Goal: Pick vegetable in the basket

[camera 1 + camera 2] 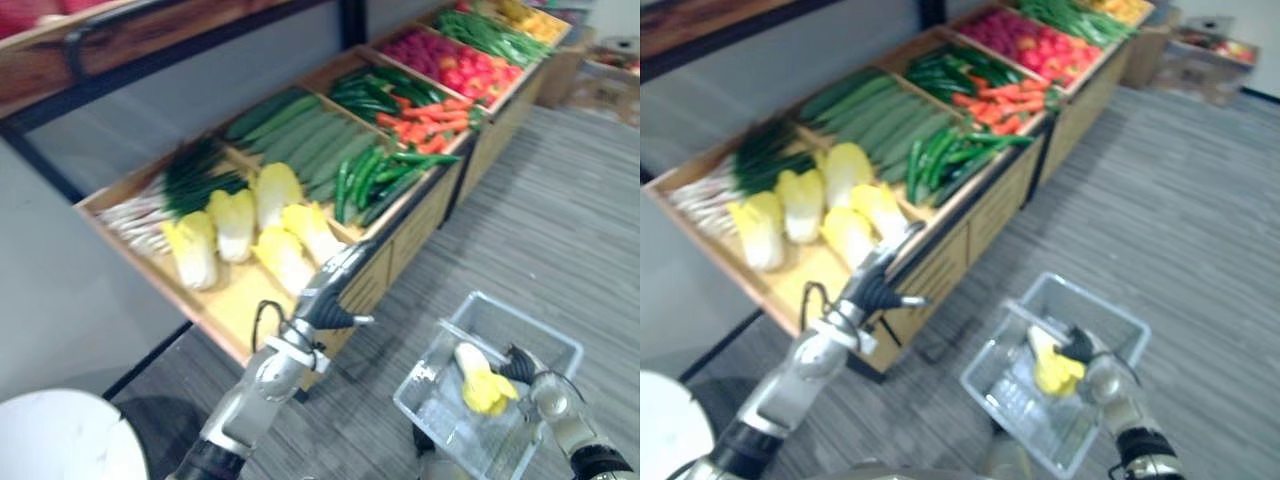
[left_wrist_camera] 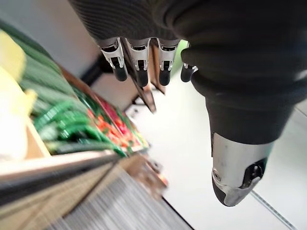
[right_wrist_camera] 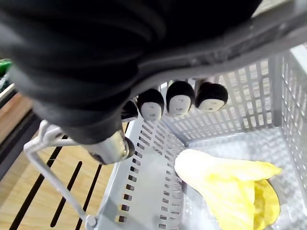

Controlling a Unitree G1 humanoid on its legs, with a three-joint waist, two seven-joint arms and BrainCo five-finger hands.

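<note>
basket: clear grey slotted plastic basket [image 1: 520,315], low on the robot's right, off the floor.
right hand: right hand [image 1: 520,365], fingers [image 3: 180,103] curled round the basket's grey bar handle [image 3: 240,40], carrying it.
task's thing: 1 pale yellow-white leafy cabbage [image 3: 225,184], lying on its side on the basket floor, touching no hand.
left hand: left hand [image 1: 335,285], fingers [image 2: 139,62] straight and loosely spread, thumb apart, holding nothing; over the front edge of the stand, just beside the nearest cabbage there; contact cannot be told.
stand: sloped light wooden display stand [image 1: 230,320] with compartments.
stock, near: 5 like cabbages [image 1: 233,222] in the near compartment, dark green spring onions [image 1: 190,180] behind them.
stock, far: long green cucumbers [image 1: 310,135], then orange carrots [image 1: 430,120].
progress: judged 1 pick done, vegetable in the basket; the empty left hand looks placed for another, if more are wanted.
</note>
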